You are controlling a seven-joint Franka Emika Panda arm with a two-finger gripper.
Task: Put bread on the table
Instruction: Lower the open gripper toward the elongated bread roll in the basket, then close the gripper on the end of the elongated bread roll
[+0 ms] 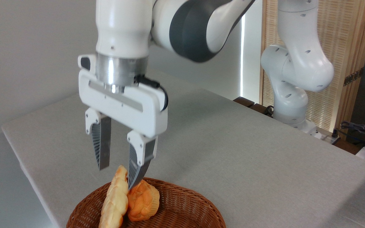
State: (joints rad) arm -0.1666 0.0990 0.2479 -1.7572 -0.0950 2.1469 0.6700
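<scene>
Over the basket, tool open above bread, loaf's lower end cut off, bun alongside.

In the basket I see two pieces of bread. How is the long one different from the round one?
The bread is long, braided and pale golden-yellow; the bun is round, muffin-like and darker orange. The bread stands tilted, its upper tip rising above the bun toward the open jaws of the gripper, while the bun sits low. The bread is on the left, the bun on the right, side by side. Both lie in the wicker basket, not on the table.
</scene>
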